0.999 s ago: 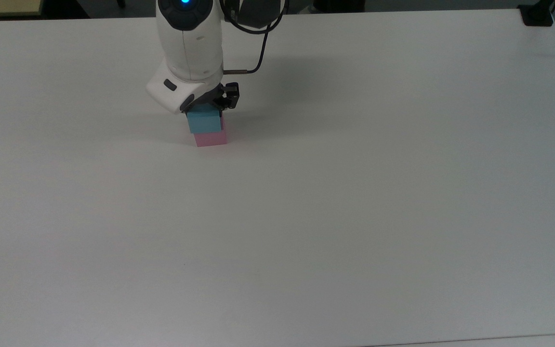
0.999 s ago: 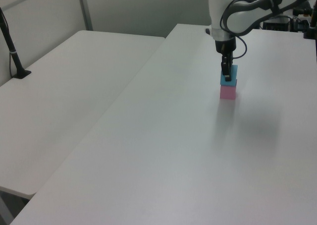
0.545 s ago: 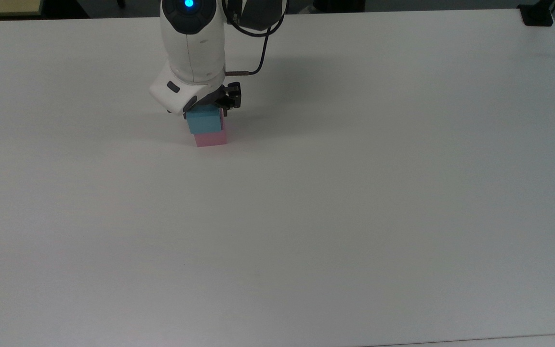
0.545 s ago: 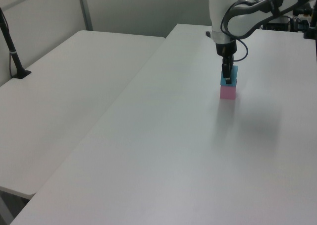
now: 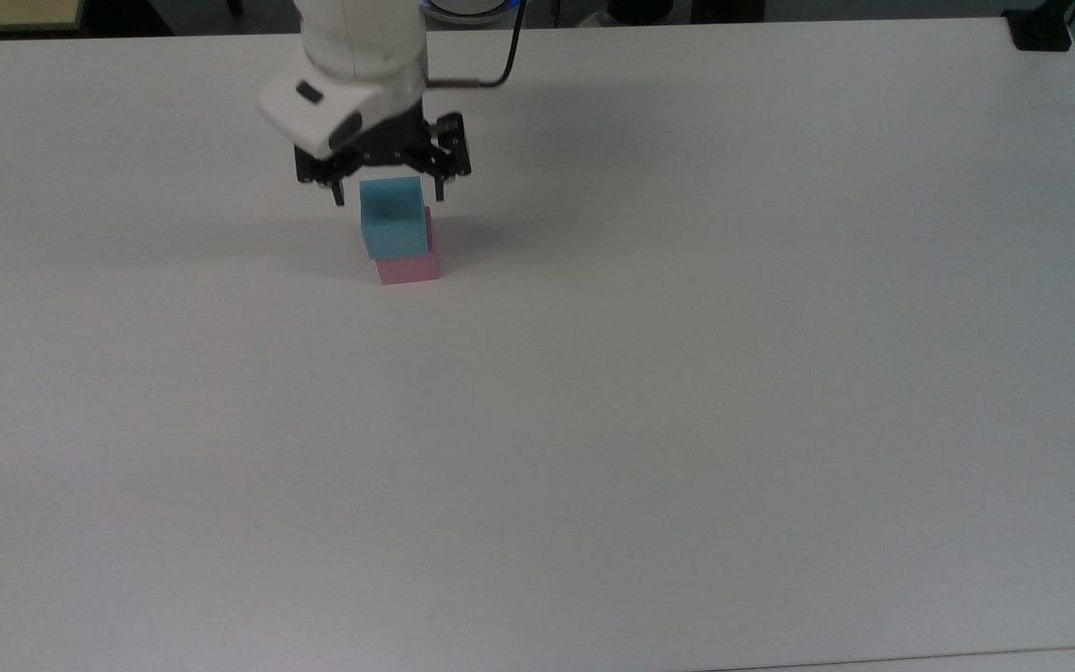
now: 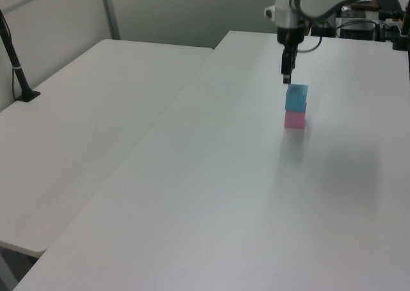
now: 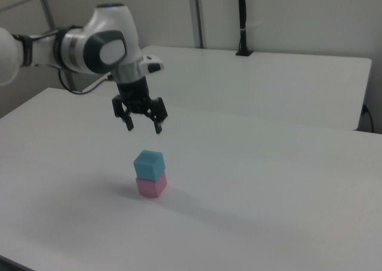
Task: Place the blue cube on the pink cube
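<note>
The blue cube [image 5: 394,219] [image 6: 296,98] [image 7: 148,165] rests on top of the pink cube [image 5: 408,269] [image 6: 295,119] [image 7: 150,187] on the white table [image 5: 687,373], its sides slightly offset from the pink one. My gripper [image 5: 389,196] [image 6: 284,79] [image 7: 143,128] hangs open in the air straight above the stack, clear of the blue cube, with nothing between its fingers.
A second white table [image 6: 83,111] stands at the left view's left, with a black pole [image 6: 16,66] clamped on it. A black clamp [image 5: 1041,28] sits at the far right corner in the top view. Cables and equipment [image 6: 371,25] lie behind the arm.
My gripper has let go of the blue cube, opened and risen above it. Both cubes stay stacked where they were.
</note>
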Action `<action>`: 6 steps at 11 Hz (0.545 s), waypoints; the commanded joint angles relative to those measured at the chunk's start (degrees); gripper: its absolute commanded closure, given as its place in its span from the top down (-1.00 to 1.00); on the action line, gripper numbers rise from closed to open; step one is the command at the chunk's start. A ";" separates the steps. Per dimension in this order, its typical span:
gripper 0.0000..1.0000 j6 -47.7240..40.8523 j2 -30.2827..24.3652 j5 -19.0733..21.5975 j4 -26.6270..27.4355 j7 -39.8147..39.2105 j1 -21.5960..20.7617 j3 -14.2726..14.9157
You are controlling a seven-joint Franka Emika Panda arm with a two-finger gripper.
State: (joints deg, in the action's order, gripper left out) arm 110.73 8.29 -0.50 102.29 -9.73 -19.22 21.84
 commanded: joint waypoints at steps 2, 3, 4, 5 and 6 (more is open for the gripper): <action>1.00 -11.28 -9.93 -0.64 -0.68 8.66 9.78 -14.41; 1.00 -14.02 -11.87 -0.64 -0.77 8.85 11.30 -16.46; 1.00 -14.31 -12.50 -0.47 -1.03 8.85 12.10 -16.57; 1.00 -14.40 -12.77 0.05 -1.56 8.85 14.89 -17.44; 1.00 -14.23 -12.77 0.06 -1.91 8.85 16.57 -18.66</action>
State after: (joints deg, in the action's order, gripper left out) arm 97.44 -3.81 -0.57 100.83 -1.57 -6.67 5.68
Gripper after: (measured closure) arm 0.000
